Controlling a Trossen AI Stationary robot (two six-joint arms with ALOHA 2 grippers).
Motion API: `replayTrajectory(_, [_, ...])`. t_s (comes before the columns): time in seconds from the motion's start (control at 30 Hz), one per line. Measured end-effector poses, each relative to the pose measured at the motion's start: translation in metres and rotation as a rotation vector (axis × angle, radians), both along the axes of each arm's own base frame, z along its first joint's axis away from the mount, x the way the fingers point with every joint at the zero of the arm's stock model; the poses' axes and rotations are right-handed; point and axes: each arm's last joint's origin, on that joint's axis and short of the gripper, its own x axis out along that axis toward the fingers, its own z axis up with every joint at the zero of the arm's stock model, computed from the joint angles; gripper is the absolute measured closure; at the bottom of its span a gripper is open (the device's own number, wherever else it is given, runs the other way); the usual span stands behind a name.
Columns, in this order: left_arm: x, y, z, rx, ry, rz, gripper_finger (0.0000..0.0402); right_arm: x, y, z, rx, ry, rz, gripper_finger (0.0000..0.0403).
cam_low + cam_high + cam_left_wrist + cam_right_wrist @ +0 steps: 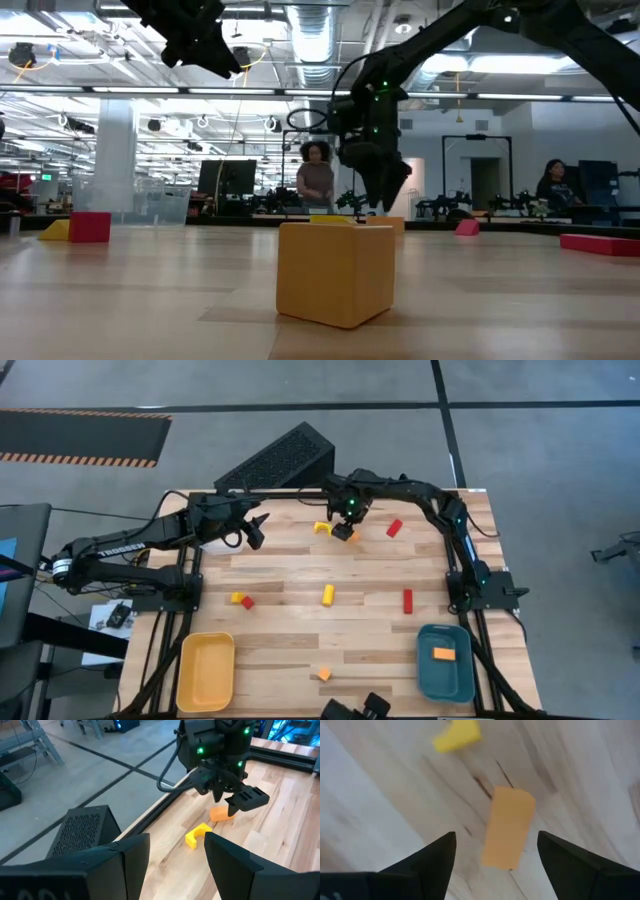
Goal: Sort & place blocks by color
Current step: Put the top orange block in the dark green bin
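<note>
Right end effector [496, 851] open, poised over orange bar [508, 828] at far centre of table [280, 575], beside yellow arch [322, 528]; step in hand: picking orange bar; next move likely calls for descent, jaws straddling bar, closing; left end effector [175, 855] open, empty, waiting far left; visible count: three red blocks, three yellow, three orange, one orange already in teal tray [428, 672]; yellow tray [190, 685] holds nothing.

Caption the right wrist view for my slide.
Open right pincer poised over an orange bar, yellow arch beyond.
</note>
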Motion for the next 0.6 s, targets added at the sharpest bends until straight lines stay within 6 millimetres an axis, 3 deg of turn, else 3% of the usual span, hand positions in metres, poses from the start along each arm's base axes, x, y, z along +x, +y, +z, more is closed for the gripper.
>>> replayTrajectory(0.2, [0.0,0.0,0.0,0.0,0.0,0.001,0.0219,-0.009,0.0,-0.021,-0.001,0.046,-0.054,0.0112])
replayTrajectory(0.4, [0.0,0.0,0.0,-0.004,-0.001,-0.005,0.0219,-0.009,-0.002,-0.025,-0.017,0.029,-0.083,0.0132])
replayTrajectory(0.6, [0.0,0.0,0.0,-0.009,-0.003,-0.014,0.0219,-0.008,-0.002,-0.026,-0.021,0.02,-0.084,0.0207])
